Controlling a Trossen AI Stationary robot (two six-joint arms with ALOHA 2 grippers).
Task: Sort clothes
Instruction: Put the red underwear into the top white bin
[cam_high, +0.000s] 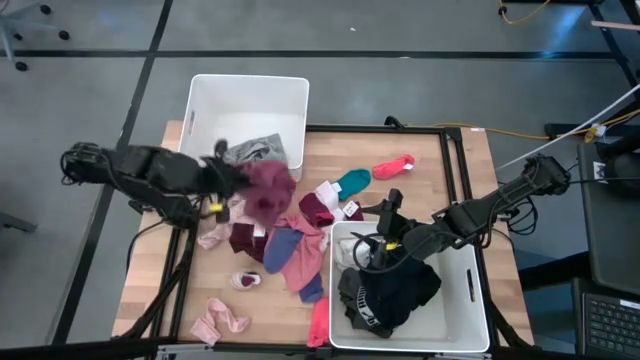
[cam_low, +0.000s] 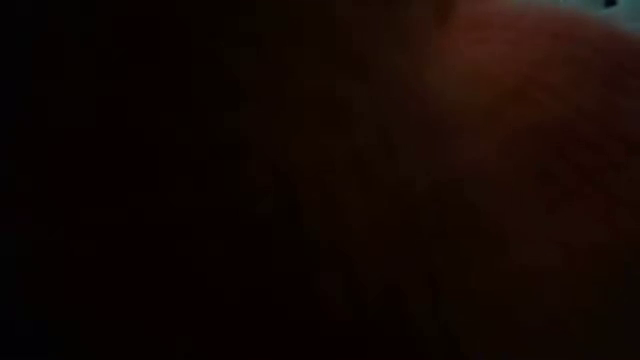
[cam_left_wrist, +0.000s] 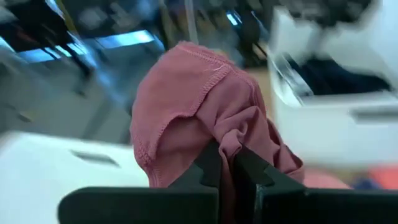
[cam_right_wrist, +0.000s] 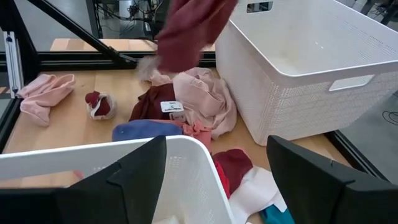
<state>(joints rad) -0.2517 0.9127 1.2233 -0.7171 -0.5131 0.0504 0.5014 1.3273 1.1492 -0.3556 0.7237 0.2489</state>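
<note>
Left wrist view: the left gripper (cam_left_wrist: 227, 174) has its two dark fingers pinched tight on a dusty maroon-pink knit garment (cam_left_wrist: 199, 112) with a stitched hem. The cloth bunches up above the fingertips in soft folds. In the high view this gripper (cam_high: 222, 178) sits over the wooden tabletop (cam_high: 160, 270), just beside the far white rectangular plastic bin (cam_high: 250, 95), with the held maroon garment (cam_high: 268, 188) hanging over the heap. A grey soft garment (cam_high: 258, 151) lies in that far bin.

The right gripper (cam_right_wrist: 217, 180) stands with its dark fingers spread wide, holding nothing, above the rim of the near white perforated plastic bin (cam_right_wrist: 93, 158). From above, this gripper (cam_high: 372, 250) is at the near bin's (cam_high: 470, 300) left edge. Black clothing with white lettering (cam_high: 385, 295) lies in part of that bin; the letters cannot be read.

The loose pile of mixed soft garments (cam_high: 285, 240) lies between the bins: dark red, pink, blue and white pieces overlapping. One dark red piece carries a small white sewn label (cam_right_wrist: 171, 107); its print is too small to read. Lying apart are a teal sock (cam_high: 352, 181), a coral-red sock (cam_high: 393, 166), a pale pink folded piece (cam_high: 220, 320) and a small rolled maroon-and-white sock (cam_high: 246, 280).

The low view is dark, blocked by reddish cloth close to the lens.
</note>
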